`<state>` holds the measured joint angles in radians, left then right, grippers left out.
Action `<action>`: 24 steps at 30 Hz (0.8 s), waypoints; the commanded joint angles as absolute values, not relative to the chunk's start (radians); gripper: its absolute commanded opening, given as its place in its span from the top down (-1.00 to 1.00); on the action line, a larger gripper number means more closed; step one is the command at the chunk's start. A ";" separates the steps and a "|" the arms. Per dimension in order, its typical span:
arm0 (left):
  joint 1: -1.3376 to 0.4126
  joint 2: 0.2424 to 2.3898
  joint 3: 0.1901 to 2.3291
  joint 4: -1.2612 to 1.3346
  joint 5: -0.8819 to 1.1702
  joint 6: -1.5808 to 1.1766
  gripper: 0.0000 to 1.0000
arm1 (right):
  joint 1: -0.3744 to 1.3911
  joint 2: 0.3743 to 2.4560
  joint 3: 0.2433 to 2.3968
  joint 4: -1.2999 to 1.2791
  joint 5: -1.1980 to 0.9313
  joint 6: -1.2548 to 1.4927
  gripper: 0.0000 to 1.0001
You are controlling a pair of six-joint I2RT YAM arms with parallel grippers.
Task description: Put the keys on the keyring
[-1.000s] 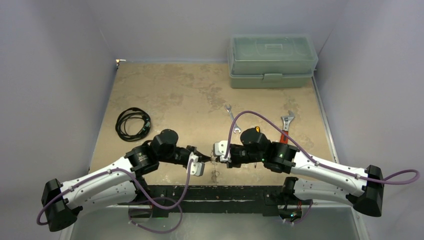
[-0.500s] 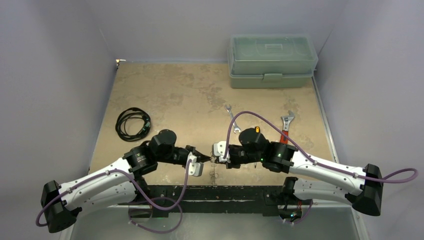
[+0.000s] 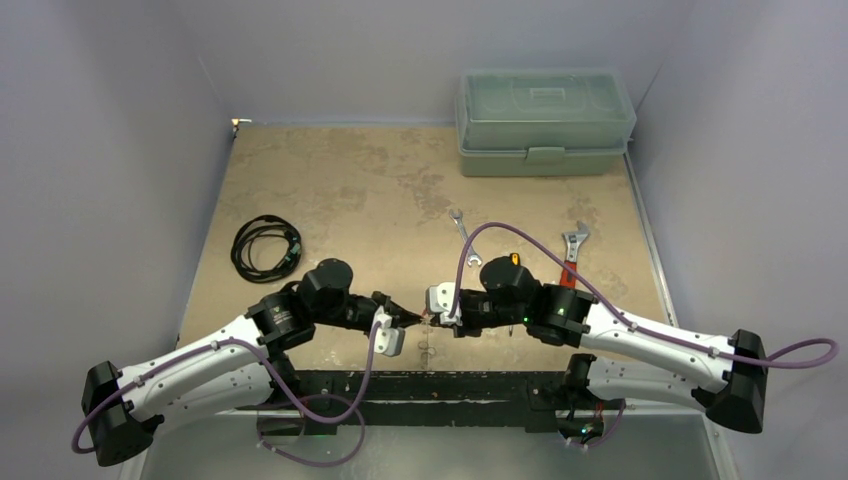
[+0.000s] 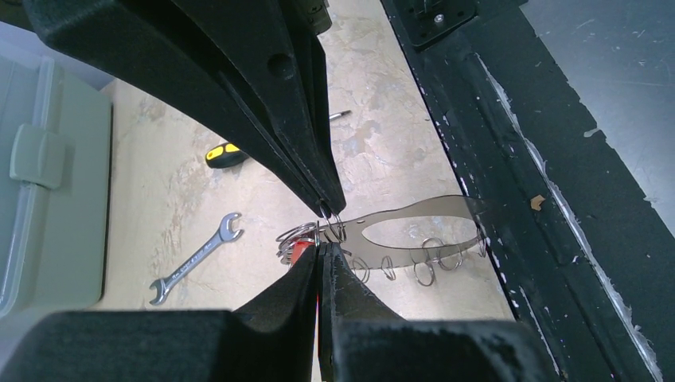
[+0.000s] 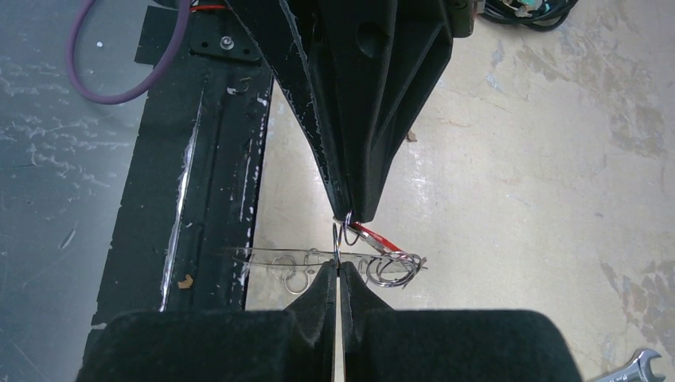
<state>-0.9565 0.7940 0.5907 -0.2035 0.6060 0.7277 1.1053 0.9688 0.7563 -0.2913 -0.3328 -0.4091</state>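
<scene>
Now left fingers [image 4: 306, 280] pinch the red-tagged key [image 5: 374, 237]; right fingers [image 5: 322, 296] clamp the keyring [image 4: 430, 208].

Left arm [image 3: 195, 362] and right arm [image 3: 655, 338]: white shells, black joints, purple cables [image 3: 480, 232], black tapered claw fingers [image 4: 263, 95].

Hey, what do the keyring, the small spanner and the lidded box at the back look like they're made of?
Keyring: a thin flat oval, greyish and glinting. It is probably tinted plastic, as it looks almost see-through from the left wrist.
Spanner: bare silvery metal with a bright sheen.
Lidded box: likely pale green translucent plastic, with a moulded lid and latch.
</scene>
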 commanded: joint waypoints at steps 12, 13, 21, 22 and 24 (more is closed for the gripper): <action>-0.954 0.769 0.556 -0.180 0.682 0.795 1.00 | 1.106 0.936 0.752 -0.263 -0.320 -0.407 1.00; -0.954 0.769 0.555 -0.178 0.682 0.797 1.00 | 1.107 0.935 0.752 -0.264 -0.317 -0.407 1.00; -0.954 0.766 0.552 -0.177 0.686 0.802 1.00 | 1.106 0.930 0.750 -0.264 -0.315 -0.405 1.00; -0.955 0.767 0.553 -0.177 0.686 0.802 1.00 | 1.106 0.930 0.750 -0.263 -0.315 -0.405 1.00; -0.954 0.767 0.554 -0.176 0.686 0.802 1.00 | 1.105 0.928 0.749 -0.263 -0.314 -0.405 1.00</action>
